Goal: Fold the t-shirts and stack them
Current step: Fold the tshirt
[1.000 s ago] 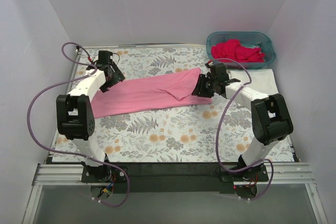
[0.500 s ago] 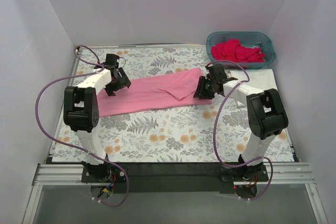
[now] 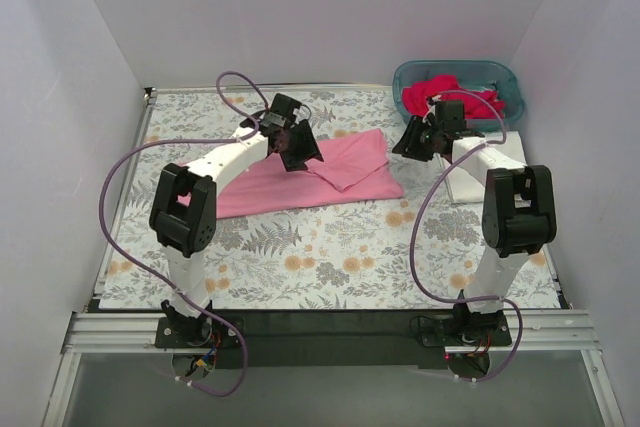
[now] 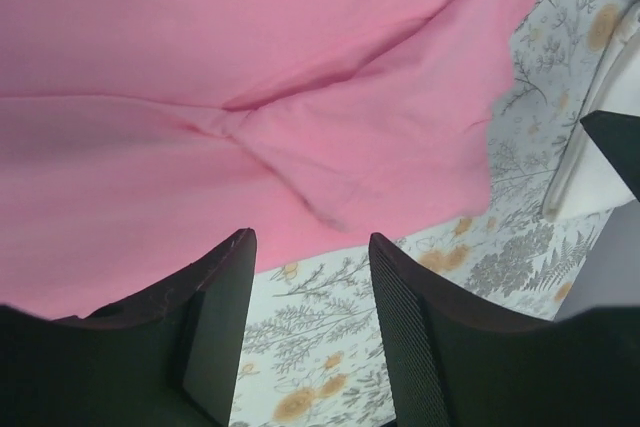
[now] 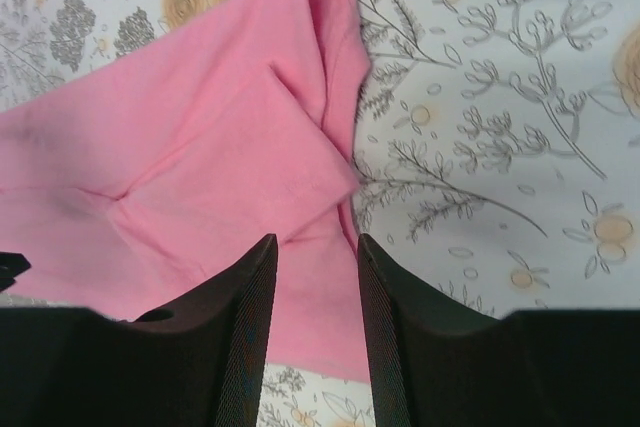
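Light pink t-shirt [image 3: 262,183] lies flat mid-frame on the floral counter [image 3: 330,257], left tool [image 3: 298,153] over its upper middle, half-open and empty, right tool [image 3: 414,141] just past its right edge, narrowly open, empty, red t-shirts [image 3: 452,96] in teal basket [image 3: 512,87] upper right.

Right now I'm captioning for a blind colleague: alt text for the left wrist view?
A light pink t-shirt lies creased on a floral cloth, filling most of the view. The left gripper hangs open and empty at the bottom edge.
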Controlling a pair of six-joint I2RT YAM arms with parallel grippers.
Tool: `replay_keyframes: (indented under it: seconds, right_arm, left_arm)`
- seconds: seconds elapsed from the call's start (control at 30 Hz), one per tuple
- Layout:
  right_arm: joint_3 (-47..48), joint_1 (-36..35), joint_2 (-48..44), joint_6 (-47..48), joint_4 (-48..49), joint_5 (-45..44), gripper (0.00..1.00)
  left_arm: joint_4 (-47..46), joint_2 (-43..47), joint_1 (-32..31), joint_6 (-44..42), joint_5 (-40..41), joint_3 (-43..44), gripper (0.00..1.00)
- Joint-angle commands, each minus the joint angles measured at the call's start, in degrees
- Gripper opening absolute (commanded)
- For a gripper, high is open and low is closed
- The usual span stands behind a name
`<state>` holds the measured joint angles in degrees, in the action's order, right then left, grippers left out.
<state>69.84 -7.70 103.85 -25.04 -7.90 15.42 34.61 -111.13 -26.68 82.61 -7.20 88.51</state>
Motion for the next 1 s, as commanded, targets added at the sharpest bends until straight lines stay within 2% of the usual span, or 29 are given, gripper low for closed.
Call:
replay_keyframes:
  seconds: [0.0,0.27,0.77,0.87,0.9,0.97]
  right_arm:
    - [3.63,-0.21,3.45,1.31,4.21,4.52,0.38]
    - [5.92,-0.12,8.99,1.57,7.02,6.20,0.38]
    - [5.74,-0.03,12.07,3.24,7.37,6.73,0.38]
    - [6.18,-0.12,12.60,3.50,7.37,7.08,0.38]
    - [6.27,-0.12,12.78,3.68,7.37,7.08,0.38]
    - [6.45,-0.03,13.39,3.68,7.37,6.99,0.38]
  left_arm:
    - [-0.07,-2.68,-0.74,5.97,-1.76,3.07,0.46]
    - [-0.33,-5.94,-4.08,9.41,-2.29,3.78,0.43]
    - [-0.33,-10.95,-7.86,9.94,-2.55,6.23,0.42]
    - [-0.33,-11.21,-8.22,9.77,-2.38,6.59,0.40]
    - [-0.33,-11.21,-8.22,9.76,-2.29,6.67,0.35]
    - [-0.33,-11.21,-8.13,9.59,-2.29,6.68,0.33]
